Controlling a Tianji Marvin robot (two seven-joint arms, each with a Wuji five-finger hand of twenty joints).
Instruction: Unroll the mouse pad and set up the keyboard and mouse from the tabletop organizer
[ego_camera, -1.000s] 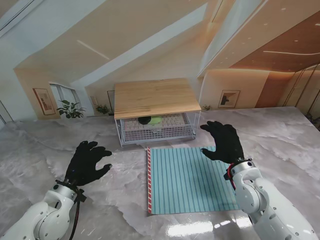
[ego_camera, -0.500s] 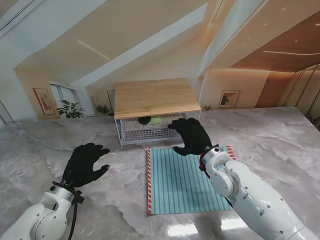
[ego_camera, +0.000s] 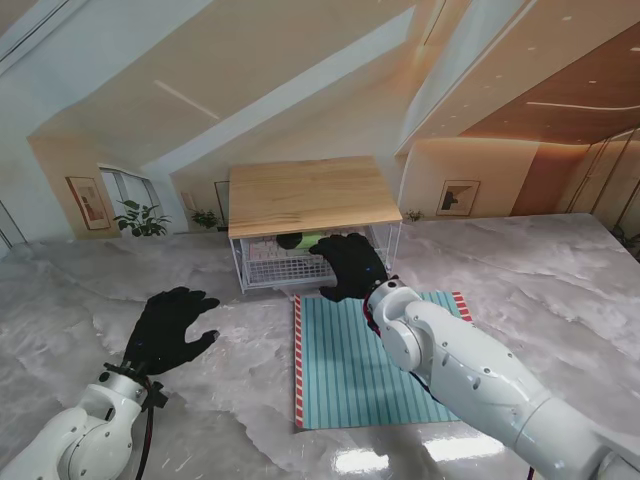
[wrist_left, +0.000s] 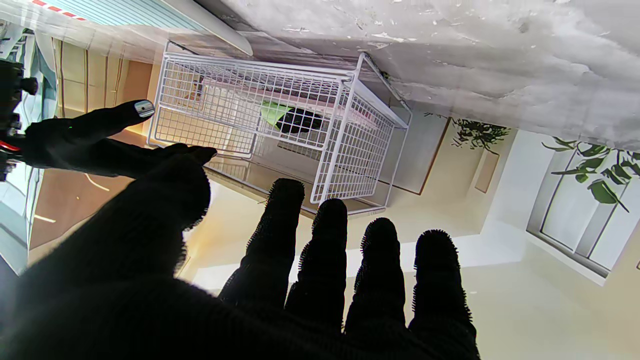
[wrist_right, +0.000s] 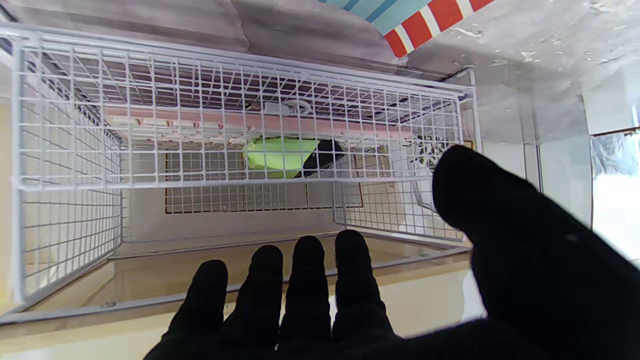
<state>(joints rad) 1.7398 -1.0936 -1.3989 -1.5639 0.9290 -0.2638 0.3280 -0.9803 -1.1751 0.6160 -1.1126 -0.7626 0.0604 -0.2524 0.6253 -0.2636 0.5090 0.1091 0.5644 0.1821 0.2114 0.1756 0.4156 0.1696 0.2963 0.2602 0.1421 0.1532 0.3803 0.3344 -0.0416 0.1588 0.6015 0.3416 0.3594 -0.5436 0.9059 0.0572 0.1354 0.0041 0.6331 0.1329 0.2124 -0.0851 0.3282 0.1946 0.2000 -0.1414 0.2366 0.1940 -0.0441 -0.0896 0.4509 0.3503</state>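
Covering most of the view, marble worktop carries wire organizer with wood top at far center. Striped pad lies flat, unrolled, just in front of it. Pink keyboard sits inside organizer, green-black mouse resting on it. Right hand at organizer's front mesh, fingers straight, close together, thumb apart, holding nothing. Left hand near worktop, left of pad, fingers spread, empty.

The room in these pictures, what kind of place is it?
Probably a desk set-up in a bright home or office interior, perhaps staged: a marble table, a striped mouse pad lying flat, a wire organizer holding a keyboard, and a potted plant behind.
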